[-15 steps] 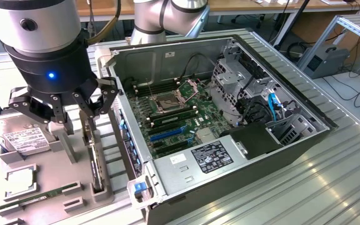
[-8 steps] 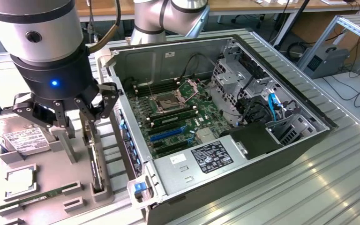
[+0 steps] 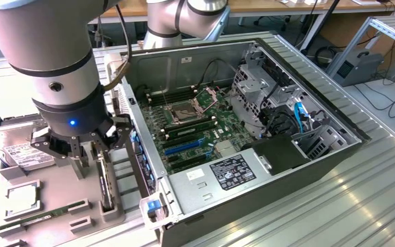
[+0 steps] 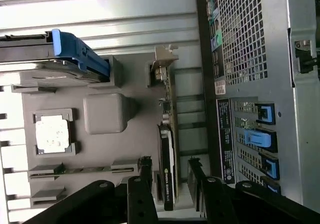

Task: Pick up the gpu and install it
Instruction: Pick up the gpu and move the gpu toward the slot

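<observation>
The gpu is a thin black card standing on edge in a slot of the grey holder tray, its silver bracket at the far end. In the exterior view the gpu stands just outside the computer case, at the exterior view's left. My gripper hangs over it, open, one black finger on each side of the card with a small gap on both. The wrist view shows my gripper straddling the card's black end, with nothing gripped.
The open computer case lies on its side, its motherboard and blue slots exposed. The tray also holds a hard drive, a processor and a green memory stick. The case's back panel is close beside the card.
</observation>
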Tool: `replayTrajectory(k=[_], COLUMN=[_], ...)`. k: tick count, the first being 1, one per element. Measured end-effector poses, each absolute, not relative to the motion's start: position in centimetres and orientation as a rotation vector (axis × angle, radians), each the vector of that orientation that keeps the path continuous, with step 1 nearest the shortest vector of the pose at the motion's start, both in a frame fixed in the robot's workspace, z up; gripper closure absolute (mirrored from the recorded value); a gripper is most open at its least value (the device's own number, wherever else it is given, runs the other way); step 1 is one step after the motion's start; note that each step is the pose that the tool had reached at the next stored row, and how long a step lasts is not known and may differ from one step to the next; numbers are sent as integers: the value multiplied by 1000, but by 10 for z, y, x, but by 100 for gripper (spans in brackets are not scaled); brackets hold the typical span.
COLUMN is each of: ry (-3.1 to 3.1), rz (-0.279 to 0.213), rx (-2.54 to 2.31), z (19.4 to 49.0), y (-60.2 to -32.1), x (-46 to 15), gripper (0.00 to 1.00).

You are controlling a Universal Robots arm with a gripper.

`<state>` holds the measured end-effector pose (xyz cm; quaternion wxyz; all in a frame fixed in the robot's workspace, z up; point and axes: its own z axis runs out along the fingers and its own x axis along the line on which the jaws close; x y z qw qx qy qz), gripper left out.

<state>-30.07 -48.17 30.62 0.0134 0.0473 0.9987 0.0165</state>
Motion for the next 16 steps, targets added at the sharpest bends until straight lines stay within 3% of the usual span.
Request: replayTrajectory(k=[4,16], ry=[3111,3111], rz=[48,48], rx=[147,147], z=[284,276], y=[-482,-482], x=[-301,-301], gripper=[58,58])
